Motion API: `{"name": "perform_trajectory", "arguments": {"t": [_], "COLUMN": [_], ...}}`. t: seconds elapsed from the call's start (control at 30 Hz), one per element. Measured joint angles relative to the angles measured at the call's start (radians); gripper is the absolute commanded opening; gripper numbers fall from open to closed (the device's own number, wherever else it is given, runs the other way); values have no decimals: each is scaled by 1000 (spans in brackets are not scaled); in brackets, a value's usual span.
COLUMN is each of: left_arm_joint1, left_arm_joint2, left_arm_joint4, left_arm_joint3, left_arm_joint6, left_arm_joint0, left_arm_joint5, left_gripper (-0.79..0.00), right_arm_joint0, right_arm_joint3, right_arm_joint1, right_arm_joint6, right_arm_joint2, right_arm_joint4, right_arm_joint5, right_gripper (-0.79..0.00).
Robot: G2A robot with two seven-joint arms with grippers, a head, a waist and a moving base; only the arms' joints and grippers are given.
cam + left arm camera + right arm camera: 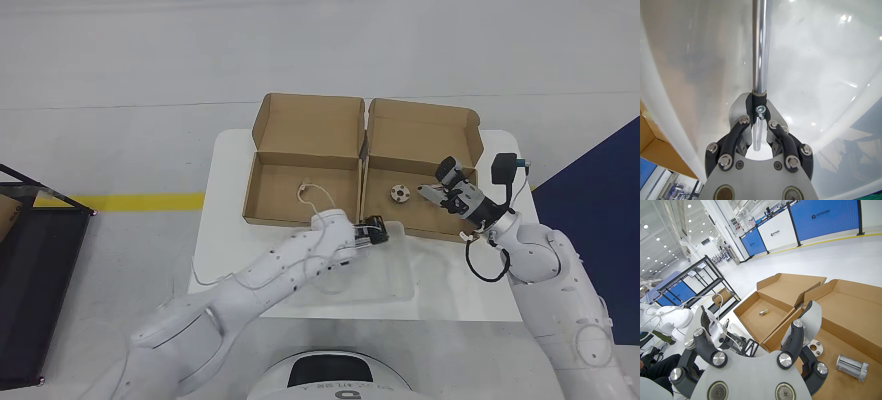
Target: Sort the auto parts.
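Note:
My left gripper (758,111) is shut on a shiny metal rod (760,56), held inside the clear plastic bin (819,66) at the table's front. From above, the left gripper (375,230) sits at the bin's (400,285) back edge. My right gripper (438,181) hovers open and empty over the right cardboard box (425,130). That box holds a round flange (815,348), the same flange (399,192) showing from above, and a ribbed metal cylinder (851,367). The left box (300,125) holds a small cylindrical part (763,312).
Both boxes stand side by side at the back of the white table (225,215), lids folded back. A black shelf rack (30,260) stands on the floor to the left. A yellow line (140,201) runs across the floor.

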Motion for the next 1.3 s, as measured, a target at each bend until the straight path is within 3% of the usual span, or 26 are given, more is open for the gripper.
{"name": "perform_trajectory", "arguments": {"t": [0.27,0.57,0.67,0.8,0.93,1.3], "left_arm_joint1": [68,123,135,134,114,84], "left_arm_joint2": [-85,-178,-208,-195,-151,-110], "left_arm_joint4": [62,50,56,83,85,67], "left_arm_joint3": [-153,-285,-307,-305,-274,-220], "left_arm_joint6": [-37,0,19,-20,-56,-11], "left_arm_joint0": [81,156,173,179,160,117], "left_arm_joint5": [-22,-134,-119,-88,-56,-46], "left_gripper": [-785,-785,-785,-785,-785,-776], "right_arm_joint0": [0,0,0,0,0,0], "right_arm_joint3": [0,0,0,0,0,0], "right_arm_joint1": [0,0,0,0,0,0], "right_arm_joint6": [0,0,0,0,0,0], "right_arm_joint2": [0,0,0,0,0,0], "right_arm_joint4": [0,0,0,0,0,0], "right_arm_joint5": [0,0,0,0,0,0], "right_gripper": [0,0,0,0,0,0]}}
